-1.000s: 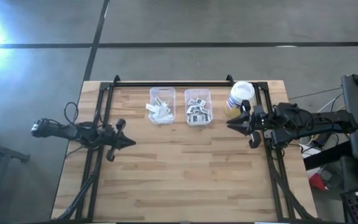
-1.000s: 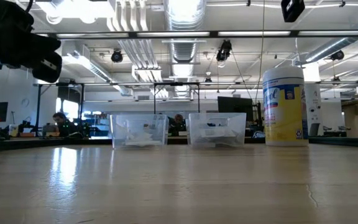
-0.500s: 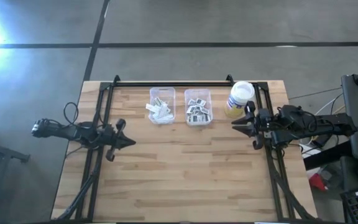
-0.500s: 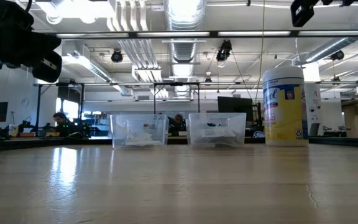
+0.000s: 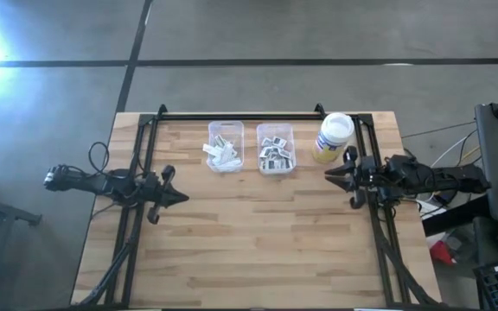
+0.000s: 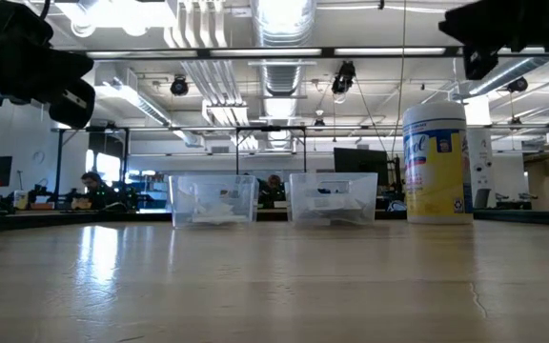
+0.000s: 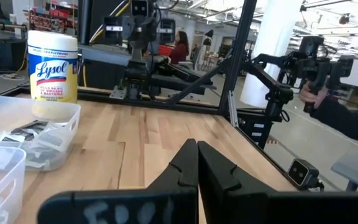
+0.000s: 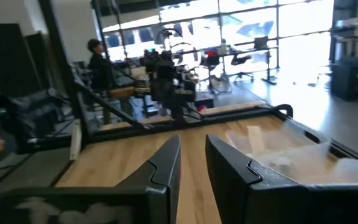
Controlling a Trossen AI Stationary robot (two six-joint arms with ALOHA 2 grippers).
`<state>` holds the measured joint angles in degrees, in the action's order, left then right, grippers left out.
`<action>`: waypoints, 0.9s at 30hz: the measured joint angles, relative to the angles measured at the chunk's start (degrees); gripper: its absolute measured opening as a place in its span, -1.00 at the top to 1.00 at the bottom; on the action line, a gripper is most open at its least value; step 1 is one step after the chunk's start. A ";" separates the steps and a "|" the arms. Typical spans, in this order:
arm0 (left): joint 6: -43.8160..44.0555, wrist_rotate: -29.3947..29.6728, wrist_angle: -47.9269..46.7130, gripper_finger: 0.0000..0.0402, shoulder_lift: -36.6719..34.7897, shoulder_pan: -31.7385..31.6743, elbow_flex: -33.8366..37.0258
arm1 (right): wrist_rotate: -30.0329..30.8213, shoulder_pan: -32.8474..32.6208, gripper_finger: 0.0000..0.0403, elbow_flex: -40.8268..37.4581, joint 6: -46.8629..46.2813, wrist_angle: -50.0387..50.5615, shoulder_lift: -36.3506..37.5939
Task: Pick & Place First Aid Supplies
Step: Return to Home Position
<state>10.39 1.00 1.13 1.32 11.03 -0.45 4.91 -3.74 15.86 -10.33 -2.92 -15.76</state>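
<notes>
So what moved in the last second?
Only the right gripper moved: it slid back toward the right edge of the table, carrying nothing. The left gripper, jar, left bin, right bin and their packets stayed put.

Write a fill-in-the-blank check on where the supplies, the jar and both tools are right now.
1. The first aid supplies all lie inside two clear ___ at the back of the table.
2. The jar stands beside the ___ one of those two, apart from it.
3. The left tool is ___ and holds nothing.
4. The right tool, also empty, hovers nearest the ___.
Missing words: bins; right; shut; jar.
</notes>
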 joint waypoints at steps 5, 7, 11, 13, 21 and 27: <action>0.04 0.02 -0.07 1.00 0.00 0.00 0.00 | 1.29 0.05 0.67 -5.48 0.31 -4.36 3.26; 0.04 0.02 -0.07 1.00 0.00 0.00 0.01 | 1.29 0.03 0.68 -7.17 0.33 -5.23 4.71; 0.09 0.04 -0.09 1.00 0.00 0.00 0.04 | 1.29 0.03 0.68 -9.49 0.38 -5.48 7.75; 0.09 0.05 -0.11 1.00 0.00 0.00 0.04 | 1.31 0.03 0.67 -10.27 0.40 -5.48 9.17; 0.11 0.08 -0.15 1.00 0.00 0.00 0.07 | 5.83 0.03 0.60 -13.70 0.85 -5.51 13.91; 0.11 0.08 -0.20 1.00 0.00 -0.04 0.09 | 7.75 0.00 0.58 -15.39 -1.20 -3.33 15.76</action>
<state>10.50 1.08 0.93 1.32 10.98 -0.36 12.66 -3.74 0.47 -11.52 -6.25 0.00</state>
